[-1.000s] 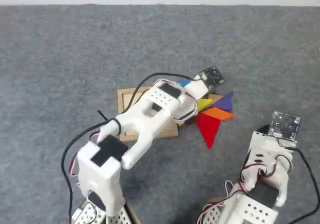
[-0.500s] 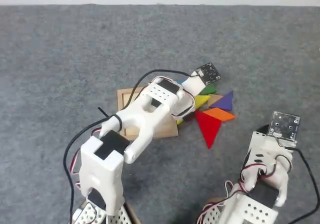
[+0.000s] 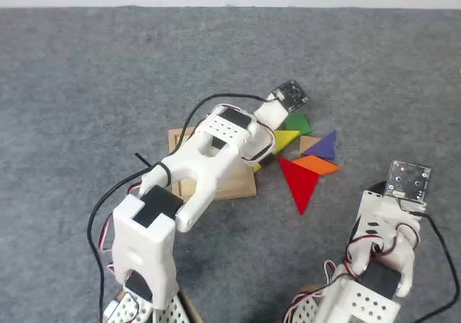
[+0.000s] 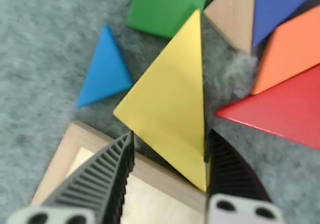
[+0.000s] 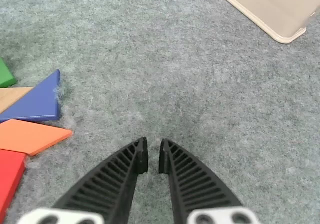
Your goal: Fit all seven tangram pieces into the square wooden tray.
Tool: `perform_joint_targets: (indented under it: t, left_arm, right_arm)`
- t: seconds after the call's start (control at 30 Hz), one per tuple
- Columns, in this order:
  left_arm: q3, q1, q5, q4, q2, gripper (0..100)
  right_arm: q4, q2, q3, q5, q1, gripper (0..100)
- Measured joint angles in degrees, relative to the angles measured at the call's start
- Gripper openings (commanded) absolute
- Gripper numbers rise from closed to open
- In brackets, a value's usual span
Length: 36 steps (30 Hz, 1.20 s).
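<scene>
From the high view, I saw the square wooden tray near the middle of the grey tabletop, with the left arm stretched across it and covering most of it. The loose pieces sat just off the tray's edge on the right arm's side: a green piece farthest toward the tabletop's far edge, then a bare wooden piece touching a violet-blue triangle, an orange piece and a red triangle nearest the arms. The yellow triangle poked out from under the left wrist. The right arm was parked near the tabletop's near edge, well apart from the pieces.

From the left wrist view, the left tool was open around the yellow triangle. One jaw stood on each side of it, and its corner hung over the tray's rim. A light blue triangle lay on the tabletop just beside the yellow one. The green piece touched the yellow triangle's tip, and the red triangle lay close by.

From the right wrist view, the right tool was nearly closed, with a sliver of gap, and held nothing above bare tabletop. The violet-blue, orange and red pieces lay off to one side, apart from it. A beige box with cut-outs sat farther off.
</scene>
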Motion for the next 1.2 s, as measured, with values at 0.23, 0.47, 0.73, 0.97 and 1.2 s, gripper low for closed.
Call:
perform_joint_targets:
  t: [0.23, 0.47, 0.73, 0.97, 1.2]
  left_arm:
    - [-4.4, 0.1, 2.5, 1.4, 3.4, 1]
    - [-10.0, 0.1, 3.5, 4.5, 6.5, 1]
    - [-10.2, 0.8, 7.3, 6.6, -0.6, 9]
    - [-3.7, -4.9, 19.7, 10.7, -24.2, 10]
    - [17.8, -21.2, 30.3, 10.7, -43.9, 12]
  right_arm:
    - [0.0, 0.0, 0.0, 0.0, 0.0, 5.8]
    - [0.0, 0.0, 0.0, 0.0, 0.0, 5.8]
    - [0.0, 0.0, 0.0, 0.0, 0.0, 5.8]
    - [2.0, 0.0, -0.8, 4.5, -4.5, 5.8]
    - [5.5, 13.0, -11.3, 12.9, -12.6, 5.9]
